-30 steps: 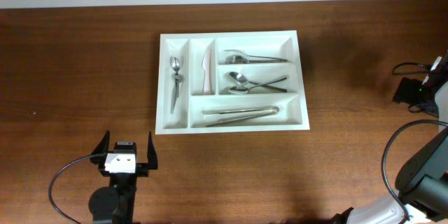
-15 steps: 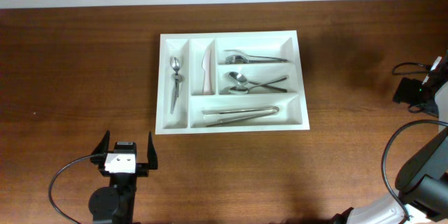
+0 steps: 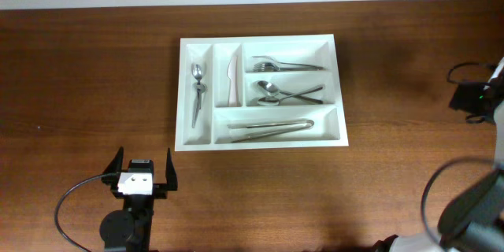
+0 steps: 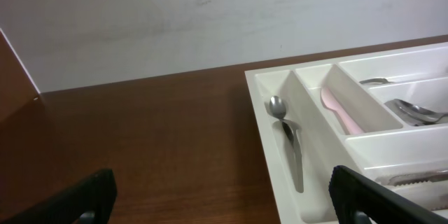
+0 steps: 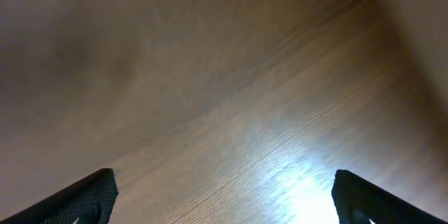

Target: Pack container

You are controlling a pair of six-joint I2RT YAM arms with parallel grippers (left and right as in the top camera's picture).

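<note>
The container (image 3: 260, 146) is a large white tray at the table's middle. Its left narrow compartment holds metal spoons (image 3: 197, 90) and the second narrow one a pale pink knife (image 3: 231, 79). The wide compartments hold forks (image 3: 283, 66), spoons (image 3: 279, 93) and long metal utensils (image 3: 272, 128). My left gripper (image 3: 142, 169) is open and empty, in front of the tray's near left corner. In the left wrist view the tray rim (image 4: 269, 115) lies ahead of the right finger. My right gripper (image 5: 227, 196) is open and empty over bare wood.
The right arm's black end (image 3: 470, 98) and its cables sit at the table's far right edge, far from the tray. The left arm's cable (image 3: 75, 197) loops near the front edge. A pale wall runs along the back of the table.
The right arm has shifted a little to the right at the table's right edge. The left arm and the tray's contents have not moved.
</note>
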